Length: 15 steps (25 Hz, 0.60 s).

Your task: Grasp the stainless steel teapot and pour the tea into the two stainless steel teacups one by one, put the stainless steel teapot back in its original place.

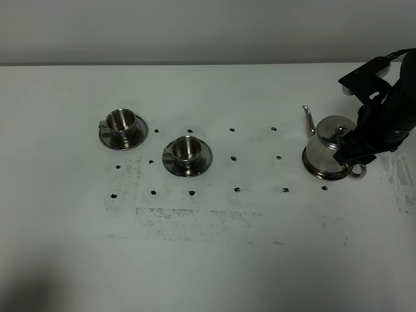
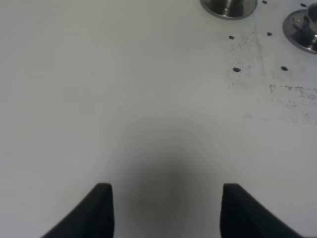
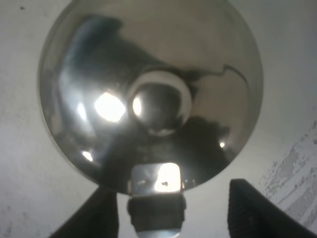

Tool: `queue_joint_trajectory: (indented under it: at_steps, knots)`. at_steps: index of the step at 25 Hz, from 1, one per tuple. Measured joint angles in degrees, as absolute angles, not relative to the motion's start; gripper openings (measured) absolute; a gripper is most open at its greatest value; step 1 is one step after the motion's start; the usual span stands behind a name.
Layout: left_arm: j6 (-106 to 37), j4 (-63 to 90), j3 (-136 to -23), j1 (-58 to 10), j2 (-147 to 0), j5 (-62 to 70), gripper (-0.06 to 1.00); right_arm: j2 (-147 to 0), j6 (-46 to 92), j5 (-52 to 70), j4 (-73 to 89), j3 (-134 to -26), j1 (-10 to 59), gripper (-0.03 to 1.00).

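The teapot (image 1: 327, 151) stands upright on its plate (image 1: 314, 170) at the right side of the white table (image 1: 214, 260), lid on, with its thin spout (image 1: 307, 120) pointing toward the back and left of the scene. The right gripper (image 1: 355, 153) hangs over the pot's handle (image 1: 357, 171), and the black arm (image 1: 387, 104) behind it hides part of the pot's right flank.

From the right wrist, the domed lid (image 3: 213, 94) and its round knob (image 3: 159, 101) fill the picture. The right gripper (image 3: 171, 191) is about half open, one finger (image 3: 99, 215) on each side of the handle top (image 3: 156, 198) and neither touching it — nothing is gripped.

The two cups (image 1: 120, 120) (image 1: 187, 148) sit well apart from the pot on the left half of the table, each on its own saucer (image 1: 135, 139) (image 1: 203, 162), the left one farther back. What they hold cannot be made out. Rows of small black dots (image 1: 233, 158) run across the open stretch between cups and pot, and scuff marks (image 1: 169, 214) streak the surface nearer the camera.

The left gripper (image 2: 167, 187) hovers over bare table with its jaws parted and nothing between them — the edges of the two saucers (image 2: 229, 7) (image 2: 299, 32) show only at the far corner of its view, with a few dots beside them.
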<state>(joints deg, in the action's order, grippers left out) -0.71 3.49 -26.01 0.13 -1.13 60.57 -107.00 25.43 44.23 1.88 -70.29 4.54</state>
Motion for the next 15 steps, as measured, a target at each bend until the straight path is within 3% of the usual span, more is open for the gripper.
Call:
queue_joint_trajectory:
  at_steps: [15]
  knots:
    - [-0.7, 3.5, -26.0, 0.1, -1.1, 60.6, 0.47, -108.5, 25.7, 43.5, 2.0, -70.5, 4.5, 0.45]
